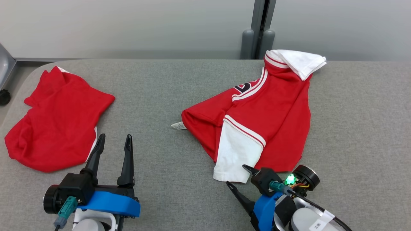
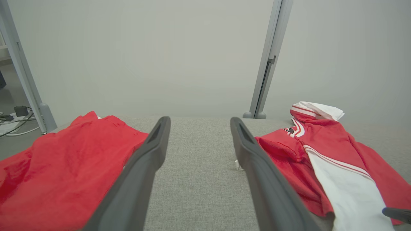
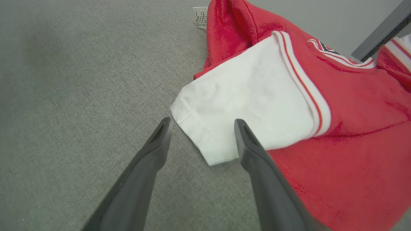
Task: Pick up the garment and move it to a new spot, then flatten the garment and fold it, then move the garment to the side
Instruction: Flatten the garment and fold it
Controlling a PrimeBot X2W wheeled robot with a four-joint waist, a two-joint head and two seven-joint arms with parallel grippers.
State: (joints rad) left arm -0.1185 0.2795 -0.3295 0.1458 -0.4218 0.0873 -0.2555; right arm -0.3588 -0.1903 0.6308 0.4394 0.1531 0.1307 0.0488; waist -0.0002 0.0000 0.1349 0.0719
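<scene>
The right gripper (image 1: pixel 236 174) is being held open at the sleeve (image 1: pixel 236 154) of the garment (image 1: pixel 276 122). The left gripper (image 1: pixel 115 136) is being held open, well left of it

The left gripper (image 1: pixel 115 136), at seven o'clock in the head view, has two long, dark, tapering fingers (image 1: pixel 127 160) on a black block. Behind it are a blue bracket (image 1: pixel 110 203), a teal connector (image 1: pixel 67 205) and a round black cap (image 1: pixel 51 199). The right gripper (image 1: pixel 236 175), at five o'clock, has a green light (image 1: pixel 290 179), red and yellow wires (image 1: pixel 301 185) and a white label (image 1: pixel 319 221) with black marks.
</scene>
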